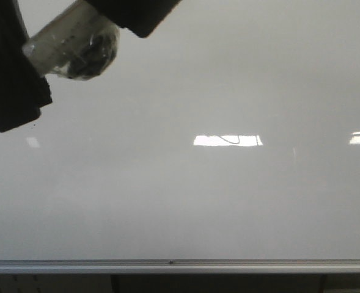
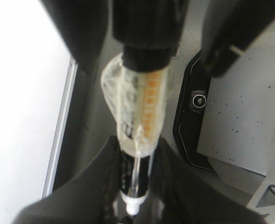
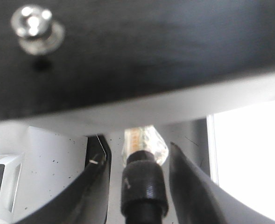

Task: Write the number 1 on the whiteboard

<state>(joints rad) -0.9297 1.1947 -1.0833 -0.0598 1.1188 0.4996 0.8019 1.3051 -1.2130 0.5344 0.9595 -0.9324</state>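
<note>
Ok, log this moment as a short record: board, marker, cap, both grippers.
whiteboard: glossy, pale, with bright light reflections; no clear number 1 to make out
rail: silver, along the board's near edge
marker: orange label, wrapped in clear tape, cap on
cap: black, ribbed
left gripper: shut on the marker's barrel
right gripper: open, a finger on either side of the cap

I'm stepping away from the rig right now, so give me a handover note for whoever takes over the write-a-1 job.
Left gripper: shut on the marker, on its taped barrel.
Right gripper: fingers either side of the black cap; grip unclear.
Whiteboard: no number 1 visible, only light reflections.
Done: marker in hand, over the board's left side.
Left: the cap looks still on, so uncap, then write the 1.
</note>
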